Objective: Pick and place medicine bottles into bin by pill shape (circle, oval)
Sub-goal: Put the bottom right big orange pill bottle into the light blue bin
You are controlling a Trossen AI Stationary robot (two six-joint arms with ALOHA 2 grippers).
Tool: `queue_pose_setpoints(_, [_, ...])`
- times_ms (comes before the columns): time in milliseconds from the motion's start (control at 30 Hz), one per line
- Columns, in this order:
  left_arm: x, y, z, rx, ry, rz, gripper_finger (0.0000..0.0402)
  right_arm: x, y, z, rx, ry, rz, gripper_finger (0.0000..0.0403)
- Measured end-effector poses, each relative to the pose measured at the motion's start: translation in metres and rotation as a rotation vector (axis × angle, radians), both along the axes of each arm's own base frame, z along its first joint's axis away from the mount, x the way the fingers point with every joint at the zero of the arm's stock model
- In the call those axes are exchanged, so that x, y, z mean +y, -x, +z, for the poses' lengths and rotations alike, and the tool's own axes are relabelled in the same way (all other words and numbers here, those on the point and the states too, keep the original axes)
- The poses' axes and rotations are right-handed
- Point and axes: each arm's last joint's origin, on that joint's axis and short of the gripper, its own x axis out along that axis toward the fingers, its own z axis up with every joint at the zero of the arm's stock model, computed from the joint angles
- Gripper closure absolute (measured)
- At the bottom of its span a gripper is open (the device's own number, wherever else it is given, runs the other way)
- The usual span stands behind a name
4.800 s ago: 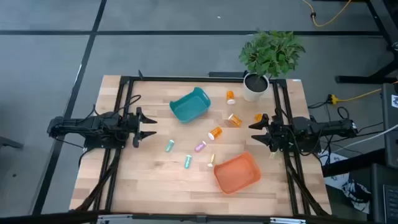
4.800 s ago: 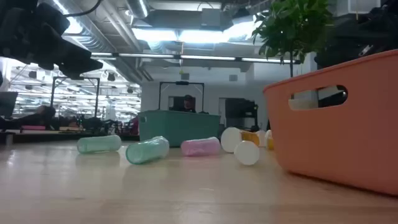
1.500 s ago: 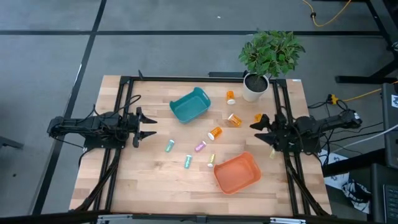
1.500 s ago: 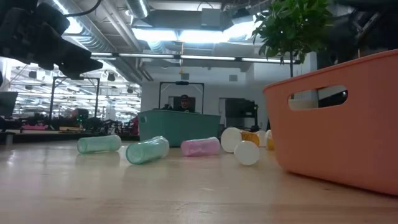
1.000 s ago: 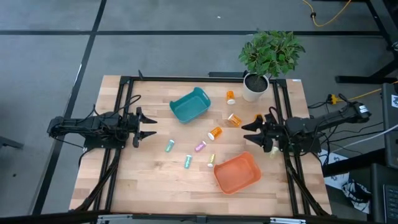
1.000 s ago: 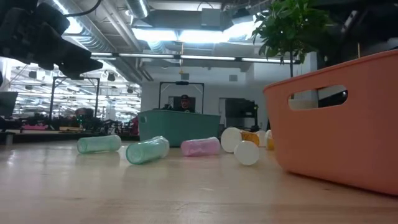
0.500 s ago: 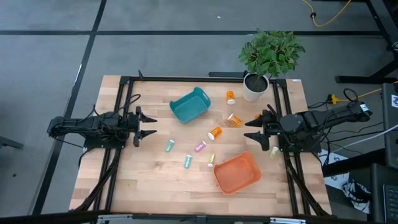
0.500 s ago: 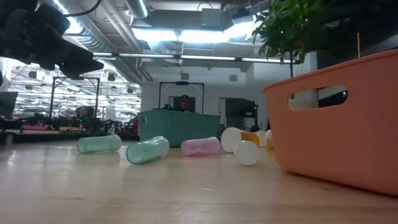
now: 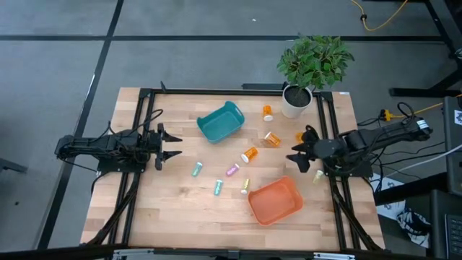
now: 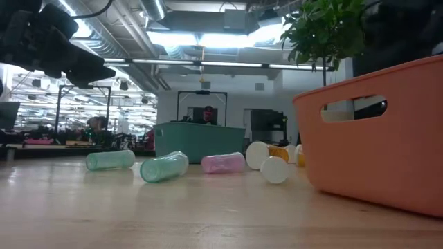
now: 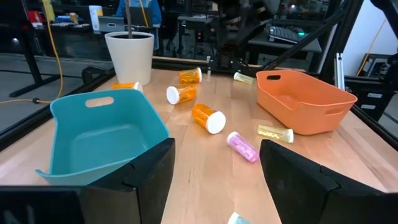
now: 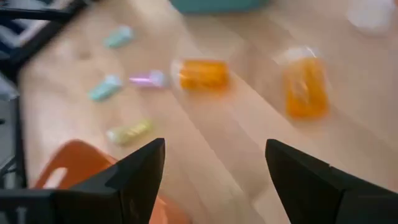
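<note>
No sorting is seen to be done yet – the orange bin (image 9: 275, 201) and the teal bin (image 9: 220, 122) both look empty in the left wrist view, and every bottle in sight lies loose on the wood. Nearest, a yellow bottle (image 9: 245, 187) is found just beside the orange bin, with two teal-green ones (image 9: 217, 188) (image 9: 196, 170) and a purple one (image 9: 232, 170) a little farther off. Beyond them amber bottles (image 9: 250, 154) (image 9: 272, 139) (image 9: 268, 113) are scattered toward the plant pot (image 9: 296, 101), one more (image 9: 299, 136) lying by the right arm. The whole task is judged to be left

The right gripper (image 9: 297, 155) is held over the table's right side, near the amber bottles, its fingers (image 12: 314, 180) spread wide – nothing is gripped or touched. The left gripper (image 9: 172, 145) is parked at the left side, likewise wide open and empty, well apart from any bottle
</note>
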Motion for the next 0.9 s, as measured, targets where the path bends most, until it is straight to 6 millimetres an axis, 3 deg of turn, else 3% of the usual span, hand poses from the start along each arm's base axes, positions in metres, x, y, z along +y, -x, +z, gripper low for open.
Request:
queue_pose_setpoints(200, [0.000, 0.000, 0.002, -0.028, -0.004, 0.001, 0.0172, -0.006, 0.006, -0.009, 0.057, 0.011, -0.248, 0.0123])
queue_pose_setpoints(433, [0.000, 0.000, 0.003, -0.032, -0.028, -0.002, 0.0172, -0.012, -0.002, -0.016, 0.091, 0.167, -0.383, 0.0123])
queue_pose_setpoints(733, [0.000, 0.000, 0.001, -0.008, -0.043, -0.004, 0.0172, -0.028, -0.018, -0.039, 0.312, 0.043, -0.473, 0.0123])
queue_pose_setpoints(900, [0.000, -0.001, 0.004, -0.014, -0.211, -0.011, 0.0172, -0.035, -0.020, -0.047, 0.386, 0.013, -0.522, 0.0123])
